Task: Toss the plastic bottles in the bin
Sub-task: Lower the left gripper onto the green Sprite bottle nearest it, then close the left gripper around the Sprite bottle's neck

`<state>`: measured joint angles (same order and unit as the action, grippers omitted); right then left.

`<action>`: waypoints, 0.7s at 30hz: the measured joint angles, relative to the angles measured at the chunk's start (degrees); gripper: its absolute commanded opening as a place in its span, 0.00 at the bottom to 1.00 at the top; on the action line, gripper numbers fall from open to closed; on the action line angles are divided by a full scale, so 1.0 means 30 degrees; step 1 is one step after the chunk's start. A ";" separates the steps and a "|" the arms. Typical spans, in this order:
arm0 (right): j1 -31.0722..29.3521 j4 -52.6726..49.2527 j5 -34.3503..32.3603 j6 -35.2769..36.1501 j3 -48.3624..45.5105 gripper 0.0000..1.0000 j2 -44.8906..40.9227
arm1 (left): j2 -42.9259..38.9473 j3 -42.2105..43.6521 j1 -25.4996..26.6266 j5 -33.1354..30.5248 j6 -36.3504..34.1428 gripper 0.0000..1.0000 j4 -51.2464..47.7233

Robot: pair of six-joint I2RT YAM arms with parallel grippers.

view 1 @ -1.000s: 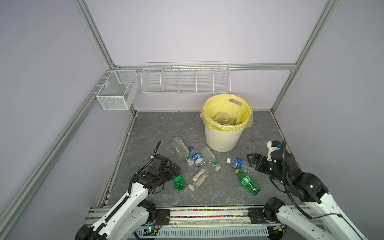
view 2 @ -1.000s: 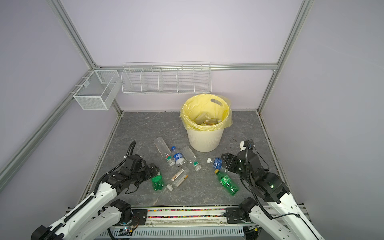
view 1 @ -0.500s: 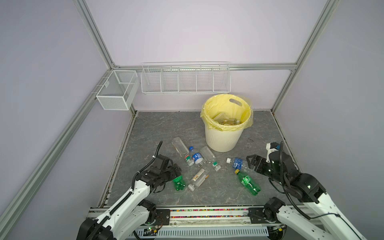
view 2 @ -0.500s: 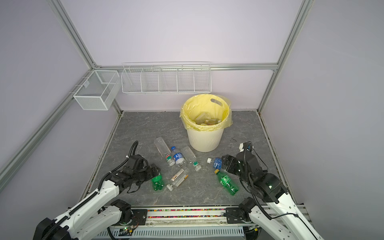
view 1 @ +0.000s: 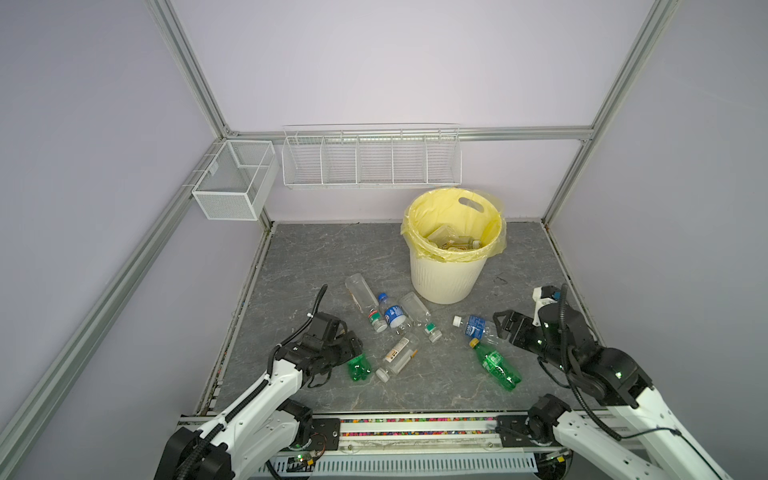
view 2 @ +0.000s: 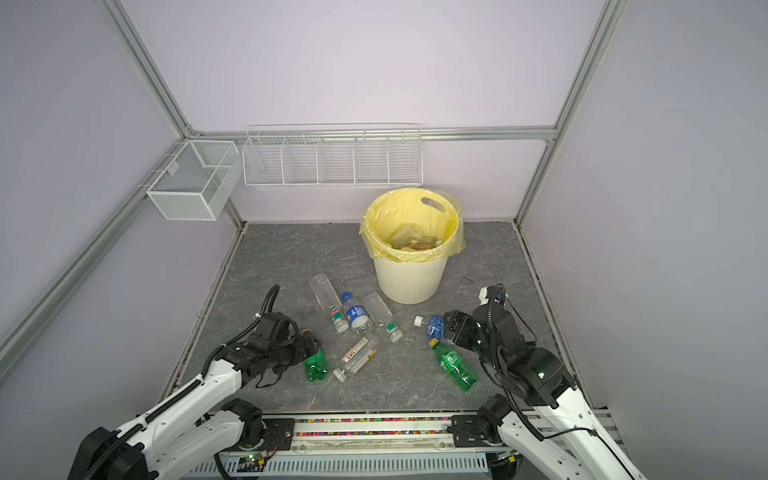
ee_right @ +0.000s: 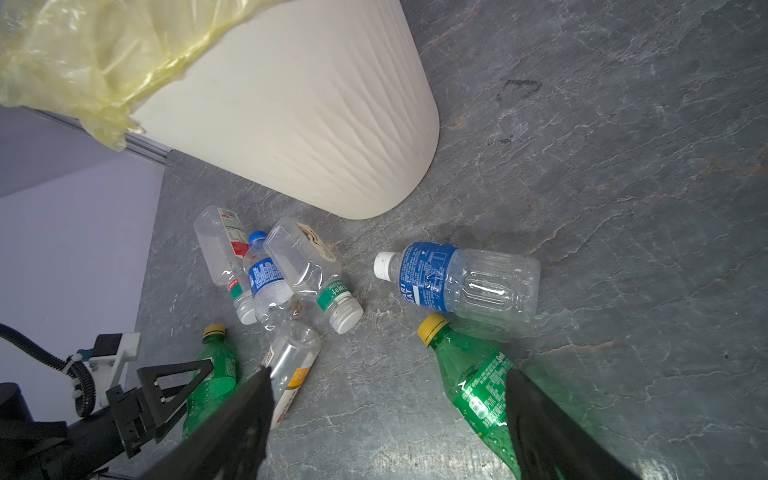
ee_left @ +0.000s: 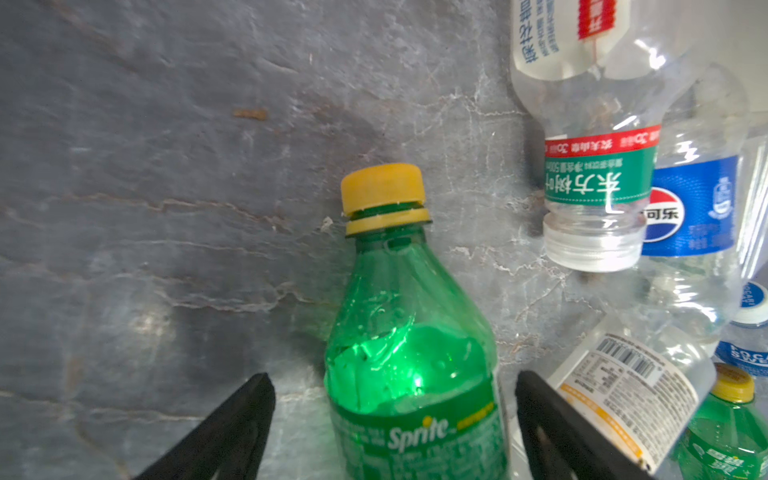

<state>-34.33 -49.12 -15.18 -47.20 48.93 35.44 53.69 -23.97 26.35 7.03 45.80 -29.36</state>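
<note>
Step in hand: pick on the left side. Left fingers (ee_left: 224, 436) were open and straddled the lying green Sprite bottle (ee_left: 415, 374) at its label band, with a small gap each side, so pre-grasp and no grip yet. Right fingers (ee_right: 232, 428) were open too with nothing between them, low over the surface near the blue-label bottle with the white cap (ee_right: 457, 282) and the second green bottle (ee_right: 478, 382). Bin (view 1: 444, 282) stood toward the back, right of centre, yellow liner (view 1: 496, 245) folded over the rim, with a few bottles (view 1: 453, 243) already inside. Seven lay out front: the two green ones, the blue-label one, a cluster of three clear bottles (view 1: 392, 313) and a clear bottle with a barcode label (ee_left: 615, 399). So I'd say roughly halfway, not more. Next move as I read it: close on the Sprite body gently, since the plastic looked thin and dented. Then lift straight up, carry it above the bin rim and let go over the liner. Risk: the barcode bottle lay just beside one finger and could get nudged or pinched in. Surface (view 1: 316, 257) was dark grey, stone-veined and matte. Cell had lilac walls (view 1: 374, 83) and an aluminium frame (view 1: 574, 166), with a white wire rack (view 1: 370, 166) on the back rail and a mesh basket (view 1: 232, 187) at the left corner.
</note>
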 measured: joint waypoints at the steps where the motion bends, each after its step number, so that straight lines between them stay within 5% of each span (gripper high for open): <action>1: 0.0000 -0.0007 -0.0007 -0.0022 0.0000 0.88 -0.0044 | 0.0007 0.0000 0.0000 0.0036 0.0000 0.91 0.0058; 13: 0.0000 -0.0459 -0.0211 -0.0277 -0.0073 0.88 -0.0670 | 0.0204 0.0364 0.0000 0.0262 0.0182 0.83 0.0787; 21: 0.0000 -0.0780 -0.0364 -0.0335 -0.0138 0.88 -0.0933 | 0.0175 0.0452 0.0000 0.0328 0.0306 0.67 0.1035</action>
<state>-34.33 -51.46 -16.27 -48.21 48.51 32.64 54.22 -22.61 26.35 8.01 46.72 -26.26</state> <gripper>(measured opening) 0.880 0.731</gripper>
